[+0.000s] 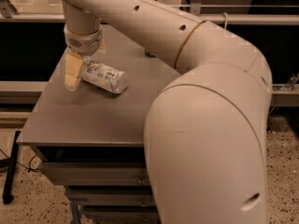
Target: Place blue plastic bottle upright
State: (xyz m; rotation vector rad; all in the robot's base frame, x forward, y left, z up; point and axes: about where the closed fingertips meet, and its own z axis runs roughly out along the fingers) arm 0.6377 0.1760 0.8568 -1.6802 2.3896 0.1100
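Observation:
The blue plastic bottle [105,77] lies on its side on the grey table [93,115], at the back left. Its white and pale-blue label faces up and its base points right. Its cap end is hidden behind my gripper [85,62]. The gripper hangs from the wrist straight above that end. It is open, with one yellowish finger [73,72] down on the bottle's left side and the other mostly hidden behind the wrist. The bottle rests on the table, not lifted.
My arm's large cream elbow and forearm [210,125] fill the right half of the view and hide the table's right side. Drawers [93,174] sit under the tabletop. A dark stand leg [10,171] stands on the speckled floor at the left.

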